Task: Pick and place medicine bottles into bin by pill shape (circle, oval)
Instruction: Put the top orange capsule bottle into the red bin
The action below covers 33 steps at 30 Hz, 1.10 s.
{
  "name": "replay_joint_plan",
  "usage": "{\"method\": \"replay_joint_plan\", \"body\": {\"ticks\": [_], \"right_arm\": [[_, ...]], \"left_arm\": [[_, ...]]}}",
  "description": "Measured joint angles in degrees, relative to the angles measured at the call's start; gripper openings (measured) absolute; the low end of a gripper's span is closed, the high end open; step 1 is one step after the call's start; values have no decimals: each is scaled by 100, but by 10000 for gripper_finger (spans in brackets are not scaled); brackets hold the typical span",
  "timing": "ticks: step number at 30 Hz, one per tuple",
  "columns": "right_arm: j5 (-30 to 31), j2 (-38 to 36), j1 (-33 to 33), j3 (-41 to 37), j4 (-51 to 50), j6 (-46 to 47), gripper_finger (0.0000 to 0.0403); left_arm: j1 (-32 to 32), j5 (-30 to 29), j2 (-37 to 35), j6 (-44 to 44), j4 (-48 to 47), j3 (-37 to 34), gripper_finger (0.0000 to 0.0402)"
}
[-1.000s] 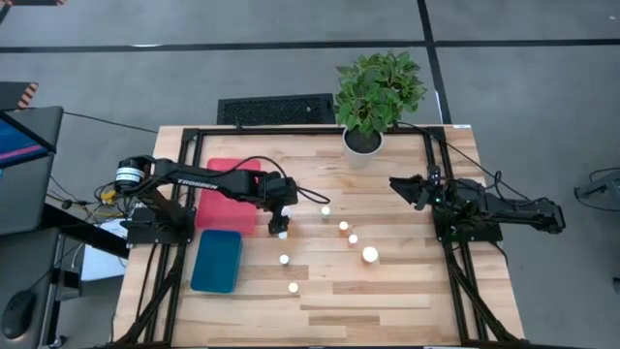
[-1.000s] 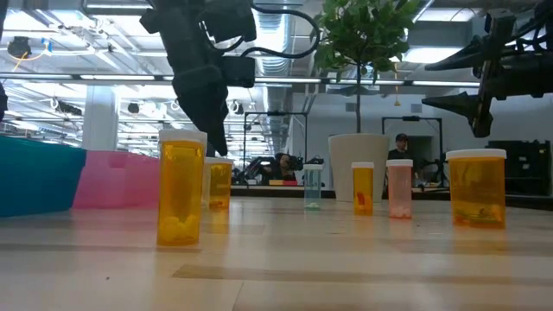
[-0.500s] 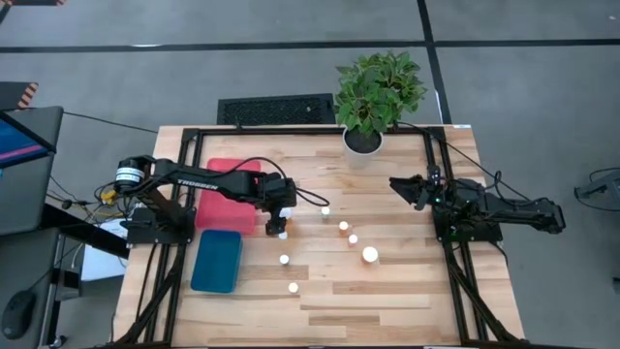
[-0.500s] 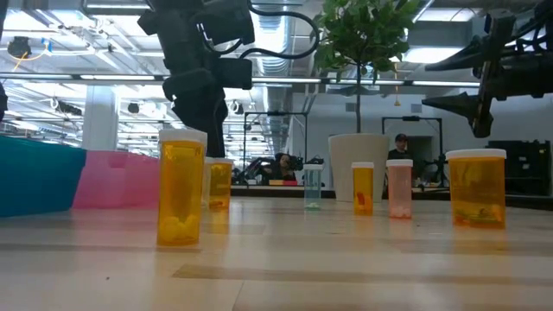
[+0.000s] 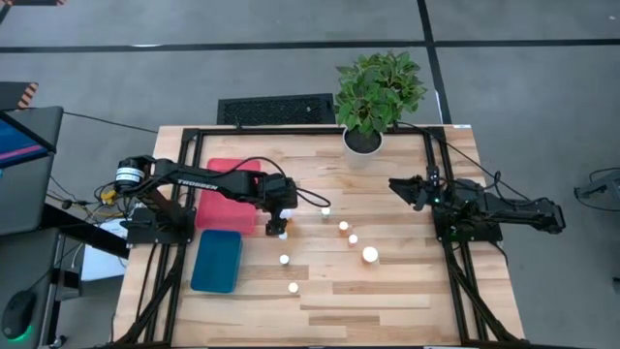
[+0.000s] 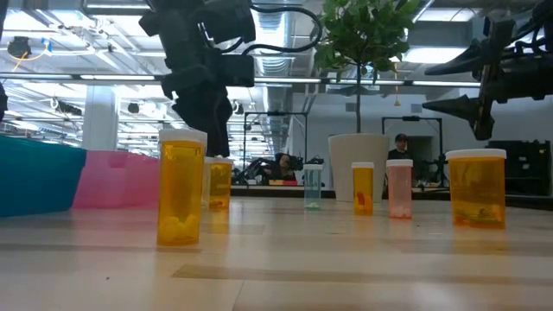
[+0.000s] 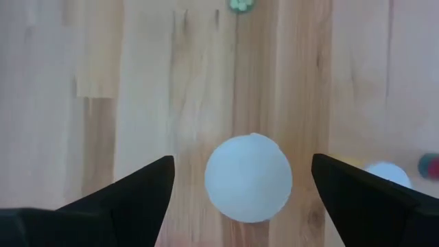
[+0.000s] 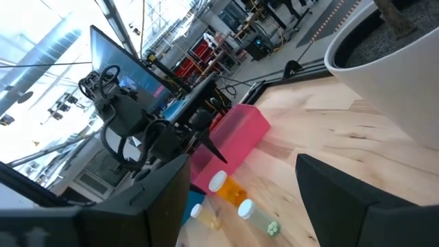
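Several small white-capped medicine bottles stand upright on their bases on the wooden table (image 5: pixel 387 291), among them one at the middle (image 5: pixel 344 226) and a larger one (image 5: pixel 370 254). My left gripper (image 5: pixel 281 221) is open and points down over one amber bottle (image 5: pixel 282 234). In the left wrist view its white cap (image 7: pixel 248 177) lies between the two fingers (image 7: pixel 130 195), which stand apart from it. The low view shows this gripper (image 6: pixel 207 121) just above that bottle (image 6: pixel 218 181). My right gripper (image 5: pixel 402 186) is open and empty at the table's right side, raised (image 6: pixel 479 82).
A pink bin (image 5: pixel 232 194) and a blue bin (image 5: pixel 216 261) sit at the table's left, close to my left arm. A potted plant (image 5: pixel 366 141) stands at the far edge. Other bottles stand in a loose diagonal (image 5: pixel 293 287) toward the near side.
My left gripper has shifted slightly above the amber bottle, staying open. The bottles have not moved.
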Motion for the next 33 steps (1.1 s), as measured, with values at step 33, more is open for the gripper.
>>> {"method": "replay_joint_plan", "body": {"ticks": [33], "right_arm": [[-7,-2,0,7,-126,47,276]], "left_arm": [[-33,-43,395,-24,-31,7,196]]}}
